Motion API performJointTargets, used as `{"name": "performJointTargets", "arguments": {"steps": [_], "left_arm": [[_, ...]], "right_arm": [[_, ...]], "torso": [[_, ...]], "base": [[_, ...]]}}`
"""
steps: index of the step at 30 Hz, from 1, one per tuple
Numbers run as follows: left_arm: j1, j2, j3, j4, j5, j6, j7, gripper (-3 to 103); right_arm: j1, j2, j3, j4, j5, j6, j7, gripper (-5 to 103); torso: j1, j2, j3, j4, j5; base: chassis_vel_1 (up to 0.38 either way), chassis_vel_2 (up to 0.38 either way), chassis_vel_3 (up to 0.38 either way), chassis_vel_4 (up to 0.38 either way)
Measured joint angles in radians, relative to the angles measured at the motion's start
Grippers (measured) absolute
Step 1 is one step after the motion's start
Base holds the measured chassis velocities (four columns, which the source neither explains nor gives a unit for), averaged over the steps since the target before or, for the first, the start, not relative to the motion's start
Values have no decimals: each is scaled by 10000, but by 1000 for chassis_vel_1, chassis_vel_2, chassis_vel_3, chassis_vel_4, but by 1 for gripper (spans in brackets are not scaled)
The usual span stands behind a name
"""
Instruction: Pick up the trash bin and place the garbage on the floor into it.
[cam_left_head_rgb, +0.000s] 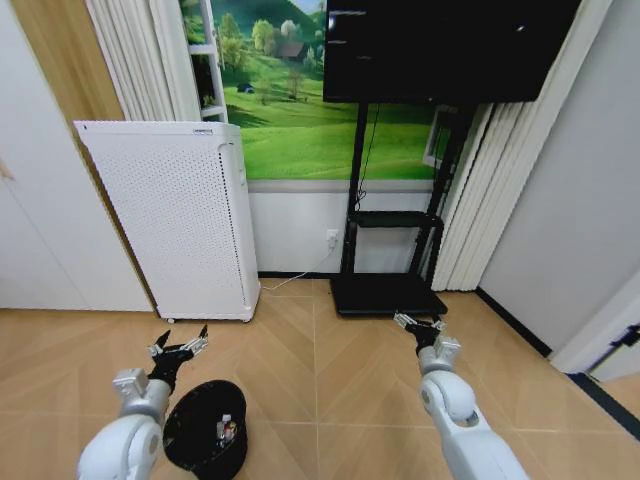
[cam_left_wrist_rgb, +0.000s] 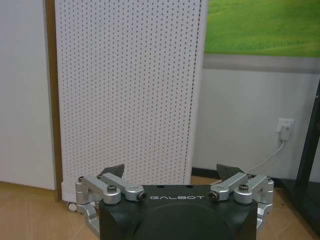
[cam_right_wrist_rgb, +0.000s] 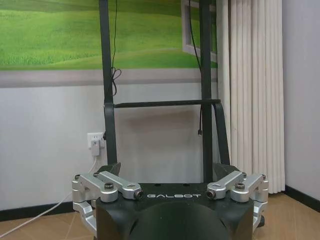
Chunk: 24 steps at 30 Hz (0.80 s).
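Note:
The trash bin (cam_left_head_rgb: 206, 430) is a small black round wastebasket standing on the wood floor at the bottom left of the head view, with a small clear bottle (cam_left_head_rgb: 226, 431) and other scraps lying inside it. My left gripper (cam_left_head_rgb: 180, 350) hovers open just above and behind the bin's far rim, holding nothing. In the left wrist view that gripper (cam_left_wrist_rgb: 172, 172) faces the white appliance. My right gripper (cam_left_head_rgb: 418, 324) is open and empty over bare floor to the right. The right wrist view has the same gripper (cam_right_wrist_rgb: 169, 170) pointing at the TV stand.
A tall white perforated appliance (cam_left_head_rgb: 170, 215) stands against the wall behind the bin. A black TV stand (cam_left_head_rgb: 388, 290) with a flat base sits ahead of the right arm, a cable and wall socket (cam_left_head_rgb: 331, 239) beside it. Curtains (cam_left_head_rgb: 475, 210) hang at right.

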Motion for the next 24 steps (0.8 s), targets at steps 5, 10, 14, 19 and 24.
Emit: {"name": "performJointTargets", "arguments": {"steps": [5,10,14,19,24], "left_arm": [[87,-13,81,78,104,116,148,100],[103,58,55,112,150,195,200,100],[88,169,2,140,134,196,201,100],[80,213,-7,82,76,232,206,100],[101,213,1,-2,96,269,216,100]], "right_arm": [[-23,18,205,-134,-373,209,-142,100],[76,7,205,-231,-302,219,-224,100],[60,37,165,-267,-311,223,-288,100],[77,52,83,-271,-326,224,-329,100],[100,48,46,-259,-319,211,-347,100]], "torso": [[11,59,47,-3,0],[35,231,193,0,0],[59,381,319,-1,0],[107,617,509,-1,1],[159,849,691,0,1]], "base": [[0,0,0,0],[0,0,0,0],[0,0,0,0],[0,0,0,0],[0,0,0,0]]}}
